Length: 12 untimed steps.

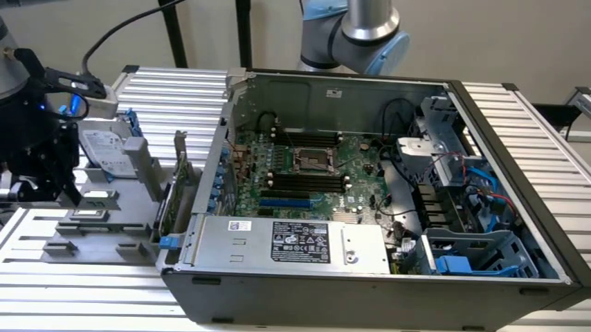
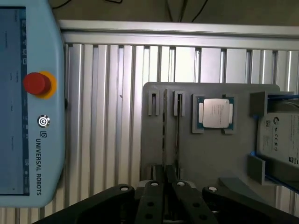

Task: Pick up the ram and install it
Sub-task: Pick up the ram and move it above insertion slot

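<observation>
The ram (image 2: pixel 177 133) is held on edge in the gripper above the gray tray (image 2: pixel 210 158) and shows in the wrist view as a thin dark strip running the length of the tray, its far end free in the air. A second thin strip (image 2: pixel 164 133) runs parallel just beside it. The near ends of both strips run in under the gripper (image 2: pixel 167 184), which is raised well above the tray, roughly in line with the pair. It is clamped on the ram. On the same tray, just beside the strips, a silver processor (image 2: pixel 216 113) lies flat in a square pocket. Beyond it a hard drive (image 2: pixel 280 140) rests in a blue frame. On the other side of the tray, a teach pendant (image 2: pixel 32 107) with a red stop button (image 2: pixel 36 84) lies on the ribbed aluminium table (image 2: pixel 107 116). In the exterior view the gripper (image 1: pixel 41 190) is at the far left, up above the tray (image 1: pixel 93 232), well apart from the open computer case (image 1: pixel 369 277) in the middle of the table. Inside the case, the black memory slots (image 1: pixel 305 181) of the motherboard lie bare beside the processor socket (image 1: pixel 311 160). A green expansion card (image 1: pixel 180 183) stands between the tray and the case.
</observation>
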Motion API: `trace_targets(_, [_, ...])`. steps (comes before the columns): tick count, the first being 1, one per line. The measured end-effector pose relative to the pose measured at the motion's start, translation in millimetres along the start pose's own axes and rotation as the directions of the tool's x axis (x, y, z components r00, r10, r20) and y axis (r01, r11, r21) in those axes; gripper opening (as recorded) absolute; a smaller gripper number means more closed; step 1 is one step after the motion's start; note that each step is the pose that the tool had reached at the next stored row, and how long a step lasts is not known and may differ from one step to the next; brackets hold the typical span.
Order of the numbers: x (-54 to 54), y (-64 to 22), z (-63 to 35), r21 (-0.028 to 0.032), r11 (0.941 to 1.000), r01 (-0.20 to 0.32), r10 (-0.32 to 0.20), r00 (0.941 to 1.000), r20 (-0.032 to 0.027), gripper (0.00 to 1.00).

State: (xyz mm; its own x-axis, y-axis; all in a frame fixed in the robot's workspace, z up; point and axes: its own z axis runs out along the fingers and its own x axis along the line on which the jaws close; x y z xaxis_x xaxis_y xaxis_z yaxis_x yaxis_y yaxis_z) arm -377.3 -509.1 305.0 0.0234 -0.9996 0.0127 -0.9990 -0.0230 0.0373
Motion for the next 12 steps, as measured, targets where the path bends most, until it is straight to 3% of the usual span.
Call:
trace_targets(8, [-3.5,-10.2,-16.0,0.0003,1.0,0.002,-0.002,0.9999,0.0153,0.13])
trace_targets(12, [-4.8,-17.7,-19.0,0.0007,1.0,0.003,-0.003,0.9996,0.0298,0.13])
